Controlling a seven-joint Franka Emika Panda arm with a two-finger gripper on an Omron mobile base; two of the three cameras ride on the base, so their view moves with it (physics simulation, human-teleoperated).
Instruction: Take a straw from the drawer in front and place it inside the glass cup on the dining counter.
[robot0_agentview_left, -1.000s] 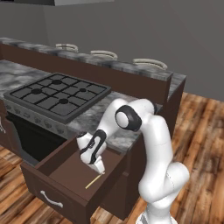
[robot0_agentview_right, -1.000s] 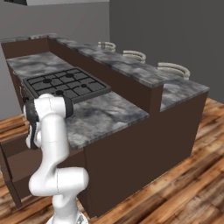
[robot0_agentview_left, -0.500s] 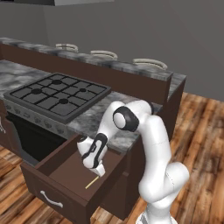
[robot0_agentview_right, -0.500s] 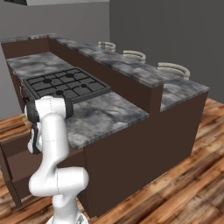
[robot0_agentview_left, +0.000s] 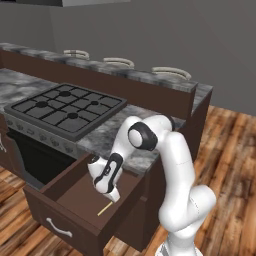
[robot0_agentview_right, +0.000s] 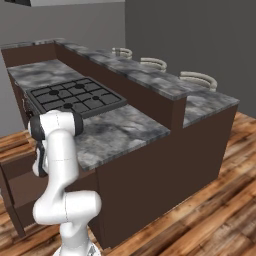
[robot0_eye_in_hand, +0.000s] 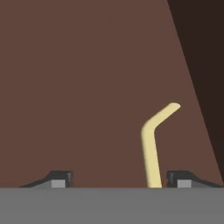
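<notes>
Start at the left of the left base view: the drawer (robot0_agentview_left: 80, 200) is pulled out below the gas stove (robot0_agentview_left: 65, 105), its pale handle (robot0_agentview_left: 59, 227) facing you. On its brown floor lies the straw (robot0_agentview_left: 105, 209), flat, near the front right part of the drawer. Right above it your pincer (robot0_agentview_left: 114, 194) is sunk inside the drawer, hand pointing down.

In the hand view, the left fingertip (robot0_eye_in_hand: 59, 178) stands well off to one side, the straw (robot0_eye_in_hand: 153, 144) rises next to the right fingertip (robot0_eye_in_hand: 180, 178), bent end leaning away toward the drawer's dark side wall. So the pincer is apart, nothing clamped, and the straw sits between the tips but far off centre, hard by the right one.

You are at the grasp step: picking the straw out of the drawer. The next move, as I judge it, calls for bringing the tips together squarely on the thin shaft while low enough to catch it against the drawer floor; it is so slim it may slip or roll. After that, lift clear of the drawer walls.

Further right, the dining table (robot0_agentview_right: 165, 85) runs behind the stove; I cannot make out the glass cup there.
</notes>
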